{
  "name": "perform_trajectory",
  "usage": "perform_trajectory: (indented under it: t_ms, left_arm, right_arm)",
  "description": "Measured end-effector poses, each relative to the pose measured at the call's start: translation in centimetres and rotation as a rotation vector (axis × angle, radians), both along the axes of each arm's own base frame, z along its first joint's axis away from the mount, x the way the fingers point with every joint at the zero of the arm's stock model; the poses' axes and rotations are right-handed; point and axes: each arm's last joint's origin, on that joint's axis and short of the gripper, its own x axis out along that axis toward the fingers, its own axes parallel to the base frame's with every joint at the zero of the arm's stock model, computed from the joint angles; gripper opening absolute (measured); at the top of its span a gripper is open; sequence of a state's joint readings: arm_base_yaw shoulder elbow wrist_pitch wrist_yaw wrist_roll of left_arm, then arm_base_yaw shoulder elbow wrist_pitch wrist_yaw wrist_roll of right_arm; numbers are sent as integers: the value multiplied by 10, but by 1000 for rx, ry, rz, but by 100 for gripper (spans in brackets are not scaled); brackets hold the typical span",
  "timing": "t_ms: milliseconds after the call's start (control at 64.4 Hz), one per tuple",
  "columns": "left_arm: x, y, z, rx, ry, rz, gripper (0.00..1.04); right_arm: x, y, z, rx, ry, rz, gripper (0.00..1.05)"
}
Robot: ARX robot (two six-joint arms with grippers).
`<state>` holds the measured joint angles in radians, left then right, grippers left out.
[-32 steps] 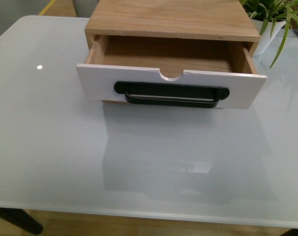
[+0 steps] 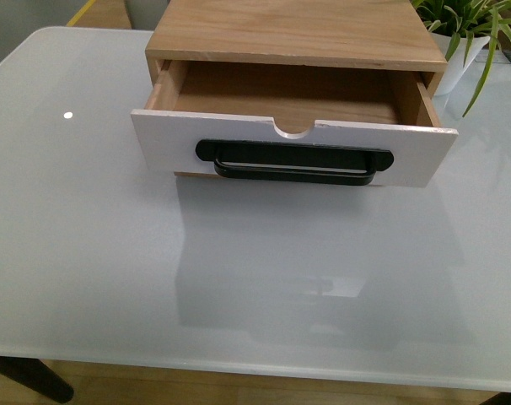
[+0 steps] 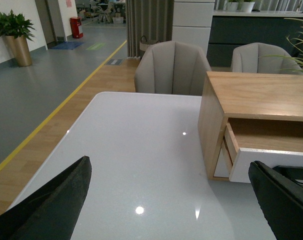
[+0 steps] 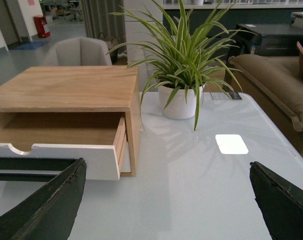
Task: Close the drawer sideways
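Hovering over the white table [image 2: 87, 253], the left gripper [image 3: 169, 162] and right gripper [image 4: 166, 164] both gape wide, holding nothing. Between them and just ahead, the drawer [image 2: 239, 128] stands pulled out of its wooden cabinet [image 2: 281, 29], its front panel running crosswise. Neither arm looks clearly nearer.

Drawer [image 2: 348, 137]: front white, smooth, matt; inside bare light wood. Handle [image 2: 294, 163]: black w/ slight sheen, metal or plastic, can't tell. Box [image 2: 281, 29]: light wood, visible grain, satin. Table [image 2: 87, 253]: white, glossy, mirror-like reflections. Pot [image 4: 179, 105]: white, smooth. Chairs [image 3: 172, 67]: grey, cloth-like upholstery.
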<state>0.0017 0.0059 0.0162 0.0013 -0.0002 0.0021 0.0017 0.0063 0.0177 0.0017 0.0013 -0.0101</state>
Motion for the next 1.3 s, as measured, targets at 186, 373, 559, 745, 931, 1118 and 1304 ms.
perform_trajectory:
  t_ms: [186, 373, 559, 745, 931, 1118, 1304]
  left_arm:
    - [0, 0, 0, 0, 0, 0, 96]
    - [0, 0, -1, -18, 154, -110, 96]
    - [12, 0, 2, -81, 477, -355, 96]
    - [43, -6, 13, 82, 414, -488, 96]
    - [94, -17, -5, 330, 424, -694, 96]
    - [110, -32, -21, 544, 393, -848, 96]
    - [120, -56, -29, 676, 331, -1021, 96]
  right_arm:
    - [0, 0, 0, 0, 0, 0, 96]
    - [0, 0, -1, -12, 33, -11, 96]
    - [22, -1, 8, -196, 250, 59, 96]
    - [59, 0, 15, -450, 250, 196, 96]
    - [117, 13, 1, -776, 301, 372, 96]
    - [143, 31, -19, -945, 337, 540, 96]
    - [160, 52, -40, -1091, 347, 707, 96]
